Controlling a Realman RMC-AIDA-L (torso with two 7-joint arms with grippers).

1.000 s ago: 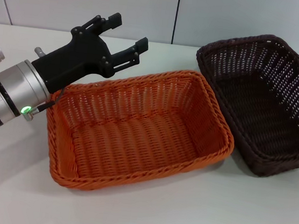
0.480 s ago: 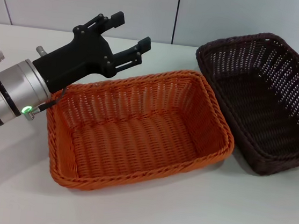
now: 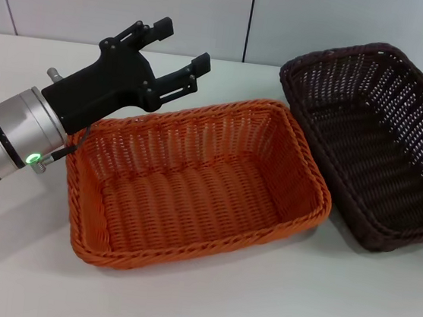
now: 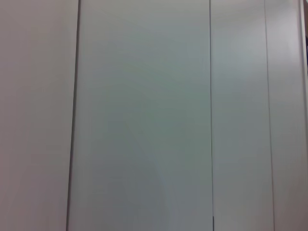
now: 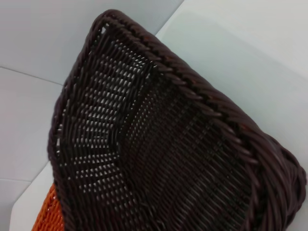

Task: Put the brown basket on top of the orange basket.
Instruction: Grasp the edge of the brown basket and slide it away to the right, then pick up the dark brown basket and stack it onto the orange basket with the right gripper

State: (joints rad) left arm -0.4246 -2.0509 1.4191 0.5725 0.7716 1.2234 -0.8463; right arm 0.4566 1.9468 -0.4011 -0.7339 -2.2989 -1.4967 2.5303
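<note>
Fingers (image 3: 164, 25) of your left gripper (image 3: 180, 46) spread apart, empty, above the orange basket's (image 3: 193, 183) far left corner. Your brown basket (image 3: 374, 139) sits tilted just beside it, on the right. Your right gripper's state cannot be told.

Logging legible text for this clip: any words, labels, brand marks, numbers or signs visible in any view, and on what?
None: no readable text in any view.
Dark brown woven wicker basket: no label.
Bright orange woven wicker basket: no label.
Left black end effector, open above the orange basket's far left corner: no markings; only a green light on its silver wrist.
White table: blank.
</note>
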